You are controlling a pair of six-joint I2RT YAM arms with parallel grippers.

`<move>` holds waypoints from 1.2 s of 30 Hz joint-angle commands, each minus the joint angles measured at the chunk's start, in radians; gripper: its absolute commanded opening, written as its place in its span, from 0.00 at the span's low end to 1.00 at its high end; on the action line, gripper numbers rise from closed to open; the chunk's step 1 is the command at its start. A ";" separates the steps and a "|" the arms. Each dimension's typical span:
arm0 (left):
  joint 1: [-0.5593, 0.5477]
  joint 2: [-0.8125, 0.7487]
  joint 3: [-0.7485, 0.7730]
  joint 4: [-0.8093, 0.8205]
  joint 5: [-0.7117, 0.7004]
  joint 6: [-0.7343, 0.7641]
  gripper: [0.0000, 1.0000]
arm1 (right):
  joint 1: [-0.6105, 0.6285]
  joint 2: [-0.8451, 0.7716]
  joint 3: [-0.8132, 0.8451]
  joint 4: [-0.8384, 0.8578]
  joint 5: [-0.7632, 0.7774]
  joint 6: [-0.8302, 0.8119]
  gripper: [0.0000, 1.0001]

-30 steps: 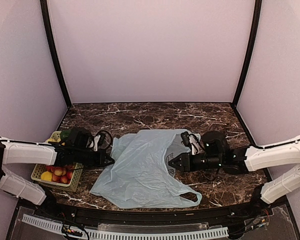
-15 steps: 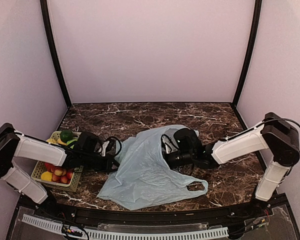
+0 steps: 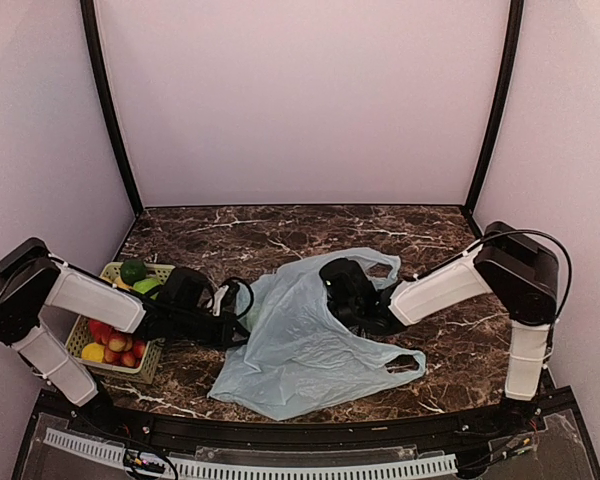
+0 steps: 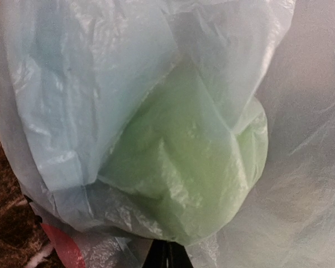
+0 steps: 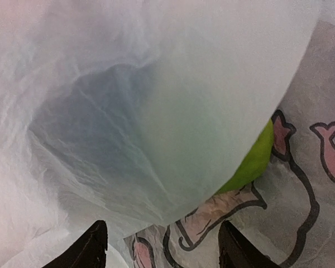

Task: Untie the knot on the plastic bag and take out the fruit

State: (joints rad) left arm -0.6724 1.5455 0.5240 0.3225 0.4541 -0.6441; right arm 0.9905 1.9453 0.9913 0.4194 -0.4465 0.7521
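Top external view: the plastic bag [image 3: 300,350] lies slack and spread mid-worktop [image 3: 280,228]. Its loop handles [image 3: 400,362] lie open and I see no knot, so I judge the untying done. The step in hand is fetching out fruit. The basket [image 3: 148,368] at the left edge holds green fruits behind small red ones [image 3: 115,345].

The left arm [image 3: 90,298] sits at the bag's left edge. Left wrist view: left jaws together with film bunched right at their tips. I read that as a pinch on the bag, holding its edge up. A green fruit [image 4: 184,184] shows through the film just beyond.

The right arm [image 3: 435,285] reaches into the bag from the right. Right wrist view: right jaws apart, nothing between them, printed film below. The green fruit is half bare, ahead and off to the right under a hanging fold.

Plan for the grab:
- Steer right until the fruit sits centred between the jaws.
- Pass under the fold, not through it, so no film gets caught.
- Close across the widest part. It looks round and smooth, so a tip pinch could squirt it out.
- Hold the left pinch high and steady so the mouth does not sag.
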 commanded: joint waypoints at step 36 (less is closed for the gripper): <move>0.045 -0.353 0.075 -0.439 -0.128 0.129 0.53 | -0.038 0.177 0.200 -0.001 -0.021 -0.125 0.84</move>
State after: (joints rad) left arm -0.6697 1.2716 0.5644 0.0963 0.4301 -0.5503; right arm 0.9615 2.1521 1.2171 0.3965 -0.4610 0.6361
